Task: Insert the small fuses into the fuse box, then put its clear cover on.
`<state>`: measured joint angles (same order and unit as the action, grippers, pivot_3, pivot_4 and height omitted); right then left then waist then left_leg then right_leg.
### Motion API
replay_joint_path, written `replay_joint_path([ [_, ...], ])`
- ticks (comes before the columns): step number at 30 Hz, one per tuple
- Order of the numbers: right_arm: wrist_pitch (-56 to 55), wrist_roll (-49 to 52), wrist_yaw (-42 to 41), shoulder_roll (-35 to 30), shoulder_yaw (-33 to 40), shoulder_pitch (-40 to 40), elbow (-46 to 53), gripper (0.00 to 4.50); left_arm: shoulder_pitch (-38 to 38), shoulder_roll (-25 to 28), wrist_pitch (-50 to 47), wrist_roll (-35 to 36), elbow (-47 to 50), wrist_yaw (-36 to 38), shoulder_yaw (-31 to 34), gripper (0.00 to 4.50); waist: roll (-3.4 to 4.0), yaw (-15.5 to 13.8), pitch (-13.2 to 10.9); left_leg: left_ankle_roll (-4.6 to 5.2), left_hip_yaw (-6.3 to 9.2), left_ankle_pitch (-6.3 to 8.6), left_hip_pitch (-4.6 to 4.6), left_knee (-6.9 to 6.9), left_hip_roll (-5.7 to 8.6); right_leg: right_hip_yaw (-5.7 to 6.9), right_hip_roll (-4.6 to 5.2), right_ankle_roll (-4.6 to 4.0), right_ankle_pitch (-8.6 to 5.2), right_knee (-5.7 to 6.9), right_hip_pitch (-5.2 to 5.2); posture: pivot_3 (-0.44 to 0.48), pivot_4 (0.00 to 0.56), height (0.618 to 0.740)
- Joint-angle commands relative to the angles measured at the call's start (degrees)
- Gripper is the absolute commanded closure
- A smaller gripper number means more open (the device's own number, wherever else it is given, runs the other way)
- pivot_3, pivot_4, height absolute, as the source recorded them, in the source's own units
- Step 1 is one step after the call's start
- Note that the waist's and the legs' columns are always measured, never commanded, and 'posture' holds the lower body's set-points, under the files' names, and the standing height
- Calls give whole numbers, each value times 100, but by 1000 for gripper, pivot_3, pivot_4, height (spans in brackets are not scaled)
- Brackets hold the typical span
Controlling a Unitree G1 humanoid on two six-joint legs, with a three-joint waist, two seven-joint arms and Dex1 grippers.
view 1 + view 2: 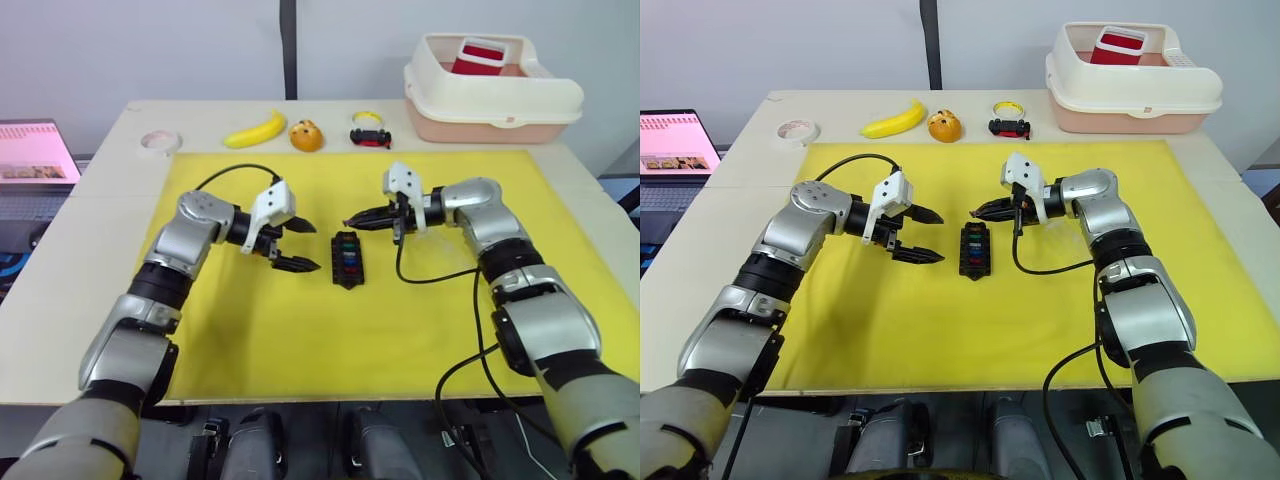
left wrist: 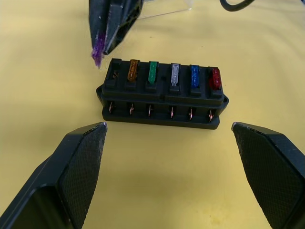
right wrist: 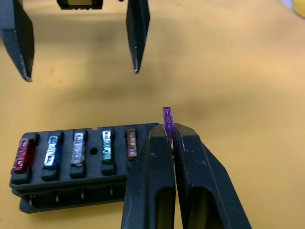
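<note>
Your right claw (image 3: 170,143) pinches the small purple plastic fuse (image 3: 167,119) just above the black rectangular fuse box's (image 1: 347,258) one empty end slot (five filled). Left claw (image 1: 288,243) gapes, empty, beside it.

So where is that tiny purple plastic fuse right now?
The tiny purple plastic fuse is pinched in the right gripper, just above the black fuse box's empty end slot.

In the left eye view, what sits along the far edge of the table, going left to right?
Tape roll → banana → orange fruit → small black and red toy → cream bin.
</note>
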<state>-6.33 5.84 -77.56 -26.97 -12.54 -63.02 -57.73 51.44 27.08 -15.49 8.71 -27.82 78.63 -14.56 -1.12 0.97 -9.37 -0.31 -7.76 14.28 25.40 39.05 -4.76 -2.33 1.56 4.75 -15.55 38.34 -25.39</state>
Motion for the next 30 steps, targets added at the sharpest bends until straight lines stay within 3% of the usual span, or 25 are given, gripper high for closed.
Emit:
replay_joint_path([
  [1,-167,-106,-104,11,126,-151,-84,4500,13,98,-16,57,237,14,121,84,0,1,0,0,0,0,0,0,0,0,0,0,0,0,0,0,150,739],
  [30,-396,-407,-173,192,287,-175,-217,4500,-64,170,19,49,216,51,115,84,1,5,0,-4,-1,-2,-2,0,0,0,0,0,0,3,0,0,150,739],
])
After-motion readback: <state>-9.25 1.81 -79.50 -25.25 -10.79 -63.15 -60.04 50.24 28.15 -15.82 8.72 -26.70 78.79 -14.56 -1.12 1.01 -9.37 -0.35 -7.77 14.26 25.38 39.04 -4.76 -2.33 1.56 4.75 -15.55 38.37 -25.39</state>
